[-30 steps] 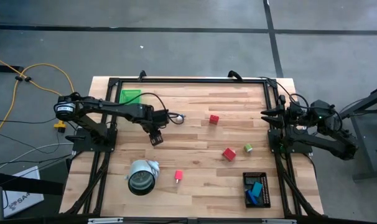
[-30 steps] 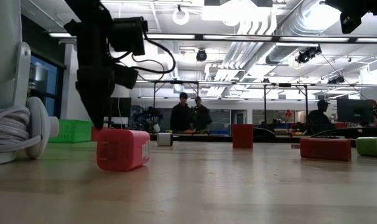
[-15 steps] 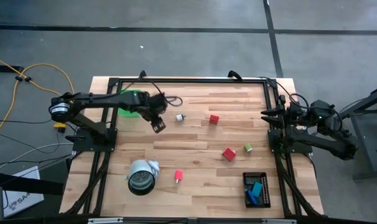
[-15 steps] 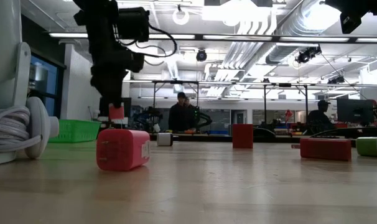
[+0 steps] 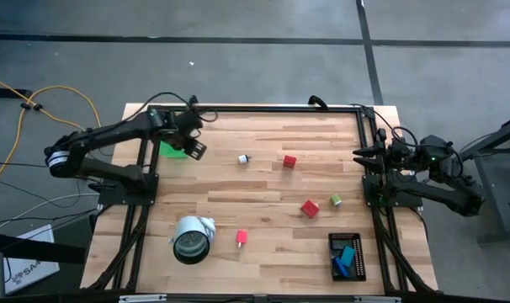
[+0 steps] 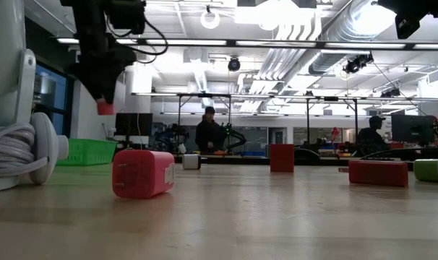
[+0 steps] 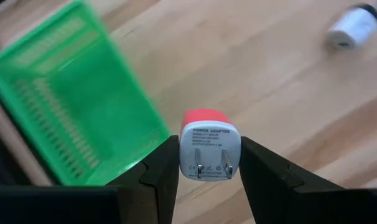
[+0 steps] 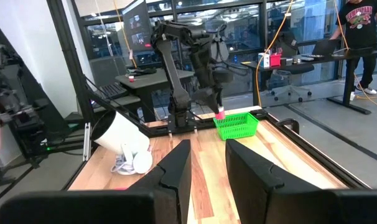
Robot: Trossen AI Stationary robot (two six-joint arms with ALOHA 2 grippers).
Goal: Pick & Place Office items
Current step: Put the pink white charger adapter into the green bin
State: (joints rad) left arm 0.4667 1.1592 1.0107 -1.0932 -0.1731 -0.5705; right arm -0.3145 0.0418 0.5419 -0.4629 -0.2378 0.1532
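My left gripper point(image 5: 194, 149) hangs high over the table's far left and is shut on a small red power adapter point(image 7: 210, 152), whose white pronged face looks at the wrist camera. It hovers by the right edge of the green tray point(image 5: 172, 150). In the low view the adapter's red end point(image 6: 104, 108) shows under the gripper point(image 6: 103, 100). On the wood lie a white bit point(image 5: 243, 158), two red blocks point(image 5: 289, 161) point(image 5: 310, 208), a green cube point(image 5: 335, 200) and another red adapter point(image 5: 241, 239). My right gripper point(image 5: 358, 156) waits at the right edge, narrowly open, with nothing between its fingers. My left gripper pinches the adapter by its two opposite sides point(image 7: 183, 155) between its two fingers. The fingers come steeply from above. The adapter is lifted clear of the table, red end down and pronged white face up toward the wrist.
A big white-and-grey roll point(image 5: 192, 238) lies near the front left. A black tray point(image 5: 347, 257) with blue and teal bits sits at the front right. A black frame runs along the table's edges. People stand in the room beyond the table.
My left gripper has risen from the table's left middle with the red adapter. It has swung toward the far left, up to the green tray, rolling its wrist on the way. The adapter now hangs clear of the wood.
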